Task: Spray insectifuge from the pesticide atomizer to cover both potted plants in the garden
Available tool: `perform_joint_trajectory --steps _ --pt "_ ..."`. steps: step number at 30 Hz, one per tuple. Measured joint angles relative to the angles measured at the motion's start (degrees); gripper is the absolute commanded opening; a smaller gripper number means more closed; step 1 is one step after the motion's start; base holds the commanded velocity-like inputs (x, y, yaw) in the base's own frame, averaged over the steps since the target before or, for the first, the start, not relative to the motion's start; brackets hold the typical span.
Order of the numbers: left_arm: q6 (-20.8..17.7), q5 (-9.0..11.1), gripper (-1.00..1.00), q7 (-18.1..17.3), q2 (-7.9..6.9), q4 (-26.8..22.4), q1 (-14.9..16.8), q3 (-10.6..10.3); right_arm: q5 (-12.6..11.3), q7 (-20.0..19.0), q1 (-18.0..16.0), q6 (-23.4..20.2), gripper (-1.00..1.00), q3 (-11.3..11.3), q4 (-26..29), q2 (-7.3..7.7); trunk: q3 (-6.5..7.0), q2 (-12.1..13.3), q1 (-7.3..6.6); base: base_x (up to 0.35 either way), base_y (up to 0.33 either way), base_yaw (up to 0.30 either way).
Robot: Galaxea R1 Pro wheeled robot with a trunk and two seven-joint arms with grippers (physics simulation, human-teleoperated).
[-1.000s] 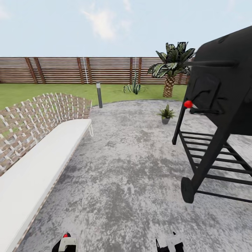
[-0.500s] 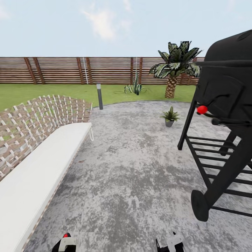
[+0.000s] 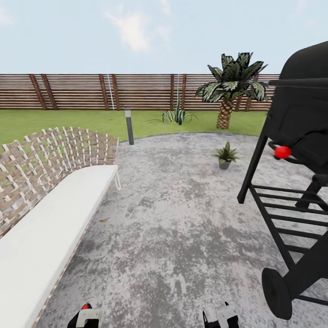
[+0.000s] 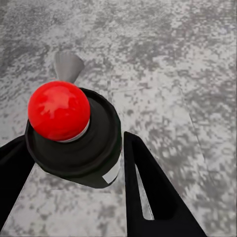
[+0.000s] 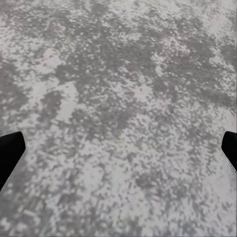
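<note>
In the left wrist view my left gripper is shut on the pesticide atomizer, a dark round body with a red ball on top and a white label. In the head view this gripper sits at the bottom edge with a red dot showing. My right gripper is open over bare paving, its fingertips far apart; it is also at the head view's bottom edge. One potted plant stands far ahead on the paving. A second low spiky plant grows on the lawn near the fence.
A black grill on a wheeled frame stands close on the right. A long white bench with a woven back runs along the left. A short lamp post, a palm and the slat fence lie beyond the grey paving.
The whole head view has shifted: the grill has slid right and lower, and the plants and palm slightly right, so the camera has moved. Both grippers keep their places in the picture.
</note>
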State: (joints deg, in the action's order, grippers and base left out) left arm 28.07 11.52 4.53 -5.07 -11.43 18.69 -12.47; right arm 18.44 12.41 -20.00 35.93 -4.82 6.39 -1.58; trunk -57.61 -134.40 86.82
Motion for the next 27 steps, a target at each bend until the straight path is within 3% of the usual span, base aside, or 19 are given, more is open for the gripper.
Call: perform_joint_trajectory --steps 27 --pt "0.08 0.06 -1.00 0.06 0.00 0.00 0.00 -0.04 0.00 0.00 0.00 0.00 1.00 0.00 0.00 -0.09 0.00 0.00 0.00 0.339 0.000 -0.031"
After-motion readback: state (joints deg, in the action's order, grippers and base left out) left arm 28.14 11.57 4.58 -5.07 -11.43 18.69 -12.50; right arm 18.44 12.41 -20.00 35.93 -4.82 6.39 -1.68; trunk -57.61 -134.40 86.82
